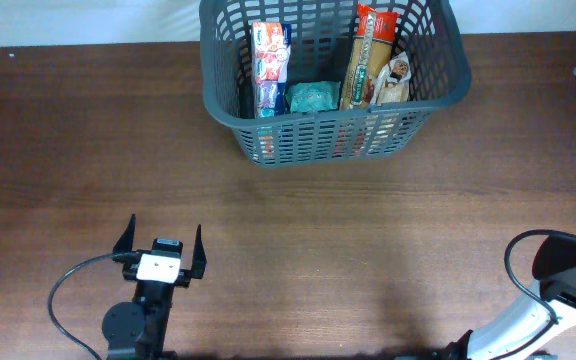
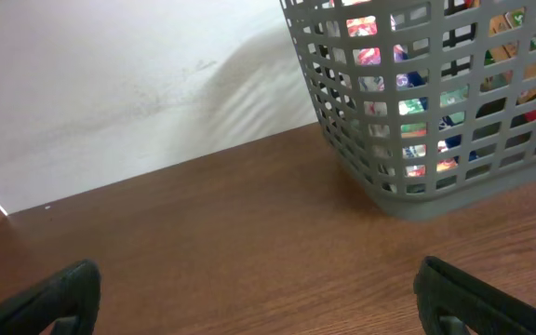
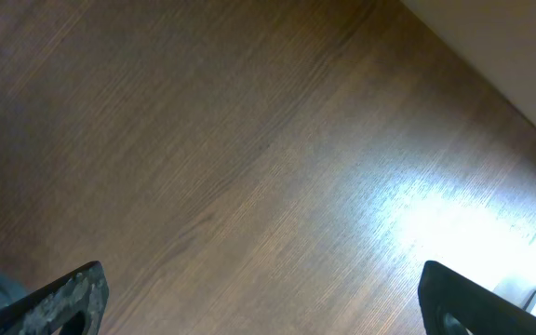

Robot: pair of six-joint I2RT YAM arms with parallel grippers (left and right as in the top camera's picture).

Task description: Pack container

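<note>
Basket: the dark grey basket (image 1: 318, 135) stands on the far side of the tabletop (image 1: 298, 240), a little right of centre and well apart from both arms.
Inside the basket: four goods show from overhead. A tall red, white and blue box (image 1: 270, 68) lies along the left side. A small teal packet (image 1: 313, 97) sits just beside it. A long orange and red packet (image 1: 366, 60) leans right of centre, and a small pale packet (image 1: 396, 80) is tucked against the right wall.
Outside the basket: no grocery plainly shows on the wood in any of the three views.
Left tool: the left tool (image 1: 163, 240) is held above the table near the front edge. Its fingers are spread as wide as they go, with nothing between them, and it faces the basket across bare wood.
Right tool: the right tool (image 3: 263, 298) is likewise spread wide and holds nothing. Its own camera shows mostly bare wood beneath it, with a white and green object at the right edge. From overhead, only part of that arm shows at the lower right corner.
Done: going by what lies in the basket, the packing appears to be finished, or very nearly so.
Left: probably nothing to fetch, since no loose grocery is plainly in sight. Goods beyond the camera's edges cannot be ruled out.
Fit: the four items fill only part of the floor, so the basket could take more.
</note>
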